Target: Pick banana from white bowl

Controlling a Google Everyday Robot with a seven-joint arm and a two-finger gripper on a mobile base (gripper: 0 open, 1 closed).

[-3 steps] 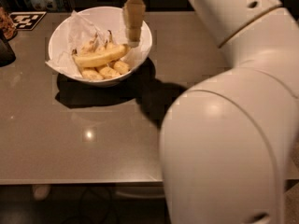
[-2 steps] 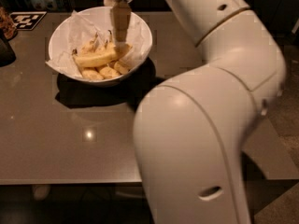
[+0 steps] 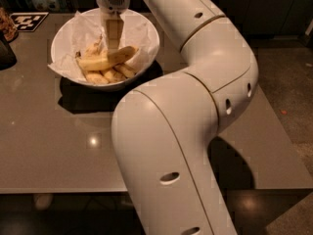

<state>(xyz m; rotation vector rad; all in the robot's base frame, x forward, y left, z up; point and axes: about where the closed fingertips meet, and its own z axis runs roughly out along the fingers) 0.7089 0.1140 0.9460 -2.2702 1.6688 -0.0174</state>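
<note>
The white bowl (image 3: 146, 53) stands at the back of the table, left of centre, lined with crumpled white paper. The long pale-yellow banana (image 3: 103, 60) lies across its middle, on top of several shorter banana pieces (image 3: 110, 75). My gripper (image 3: 113, 45) reaches down into the bowl from above, its tip right at the banana's upper side near the middle. The white arm fills the centre and right of the camera view.
The grey table (image 3: 58, 151) runs to a front edge low in the view. A dark object (image 3: 6, 53) stands at the far left edge. A black-and-white marker tag (image 3: 28, 21) lies at the back left. Floor shows to the right.
The gripper has moved left from the bowl's right side to over its middle and come down onto the banana. The arm has swung across the view.
</note>
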